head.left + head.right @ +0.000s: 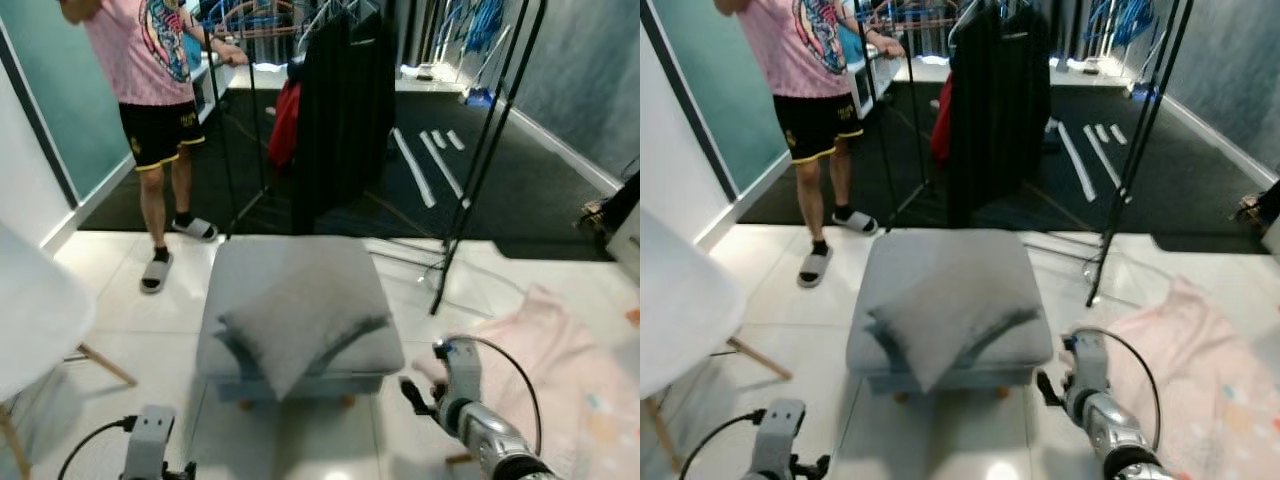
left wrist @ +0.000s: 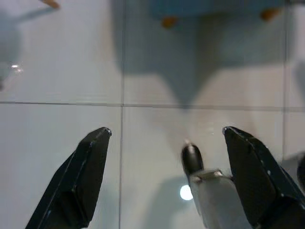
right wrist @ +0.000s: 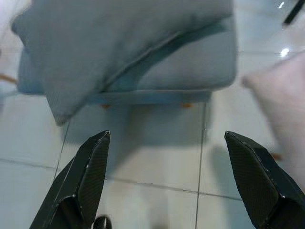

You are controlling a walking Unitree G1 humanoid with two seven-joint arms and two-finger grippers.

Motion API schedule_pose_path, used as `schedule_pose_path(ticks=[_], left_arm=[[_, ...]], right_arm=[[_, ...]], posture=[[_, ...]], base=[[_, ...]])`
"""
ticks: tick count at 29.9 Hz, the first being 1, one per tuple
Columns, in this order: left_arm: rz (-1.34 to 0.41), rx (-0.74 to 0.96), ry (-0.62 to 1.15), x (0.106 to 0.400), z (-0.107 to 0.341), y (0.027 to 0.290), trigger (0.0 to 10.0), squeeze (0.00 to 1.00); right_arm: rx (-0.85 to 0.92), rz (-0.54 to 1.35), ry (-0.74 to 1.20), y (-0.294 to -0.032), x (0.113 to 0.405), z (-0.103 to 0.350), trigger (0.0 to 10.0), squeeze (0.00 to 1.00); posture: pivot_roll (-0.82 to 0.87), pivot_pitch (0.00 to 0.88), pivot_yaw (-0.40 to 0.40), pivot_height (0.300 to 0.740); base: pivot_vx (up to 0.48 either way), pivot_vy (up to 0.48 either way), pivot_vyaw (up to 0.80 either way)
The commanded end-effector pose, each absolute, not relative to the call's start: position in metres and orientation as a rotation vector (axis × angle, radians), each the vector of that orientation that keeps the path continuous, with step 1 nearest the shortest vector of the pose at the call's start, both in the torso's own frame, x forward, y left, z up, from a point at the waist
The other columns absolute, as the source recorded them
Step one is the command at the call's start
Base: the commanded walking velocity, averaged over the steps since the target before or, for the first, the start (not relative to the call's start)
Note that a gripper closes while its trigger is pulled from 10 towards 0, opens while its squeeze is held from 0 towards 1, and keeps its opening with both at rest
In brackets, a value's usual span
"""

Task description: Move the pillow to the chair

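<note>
A gray pillow [image 1: 300, 315] is lying on top of a gray footstool [image 1: 250, 270], with one corner hanging over the front edge. A white chair [image 1: 35, 310] is standing off to the robot's left, well apart from the pillow. The right gripper [image 3: 167, 179] is hanging above the tile floor [image 2: 62, 71] in front of the footstool, its fingers wide apart and holding nothing. The left gripper [image 2: 167, 176] is pointing down at the floor, fingers wide apart too. A person [image 1: 155, 90] is standing by a clothes rack [image 1: 340, 110]. A pink cloth [image 1: 560, 360] is lying on the right.
</note>
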State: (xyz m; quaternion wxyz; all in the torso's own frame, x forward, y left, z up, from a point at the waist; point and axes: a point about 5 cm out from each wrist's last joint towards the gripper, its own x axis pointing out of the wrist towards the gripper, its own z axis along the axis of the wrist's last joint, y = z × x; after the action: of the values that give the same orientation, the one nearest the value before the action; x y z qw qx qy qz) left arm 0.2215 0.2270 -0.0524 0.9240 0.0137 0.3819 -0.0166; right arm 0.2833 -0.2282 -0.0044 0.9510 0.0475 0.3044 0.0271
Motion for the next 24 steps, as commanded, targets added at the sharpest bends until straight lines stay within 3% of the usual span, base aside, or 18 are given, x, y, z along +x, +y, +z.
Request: schedule_pose_path(ticks=[1, 9, 17, 24], left_arm=[[-0.053, 0.028, 0.791, 0.2207, -0.0541, 0.2218, 10.0, 0.0], [-0.05, 0.033, 0.788, 0.221, -0.0537, 0.2225, 10.0, 0.0], [-0.028, 0.052, 0.789, 0.2213, -0.0533, 0.225, 10.0, 0.0], [-0.023, 0.051, 0.791, 0.2213, -0.0532, 0.2259, 10.0, 0.0]], right_arm=[[0.103, 0.013, 0.647, -0.2371, 0.2771, -0.0082, 10.0, 0.0], [0.123, 0.006, 0.649, -0.237, 0.2767, -0.0088, 10.0, 0.0], [0.126, 0.027, 0.682, -0.2335, 0.2759, -0.011, 10.0, 0.0], [0.187, 0.016, 0.688, -0.2331, 0.2772, -0.0102, 10.0, 0.0]], posture=[[-0.15, 0.047, -0.001, 0.74], [-0.15, 0.053, 0.002, 0.74], [-0.15, 0.058, 0.005, 0.74], [-0.15, 0.063, 0.009, 0.71]], base=[[0.42, 0.0, 0.0], [0.414, 0.0, 0.0], [0.0, 0.0, 0.0], [0.0, 0.0, 0.0]])
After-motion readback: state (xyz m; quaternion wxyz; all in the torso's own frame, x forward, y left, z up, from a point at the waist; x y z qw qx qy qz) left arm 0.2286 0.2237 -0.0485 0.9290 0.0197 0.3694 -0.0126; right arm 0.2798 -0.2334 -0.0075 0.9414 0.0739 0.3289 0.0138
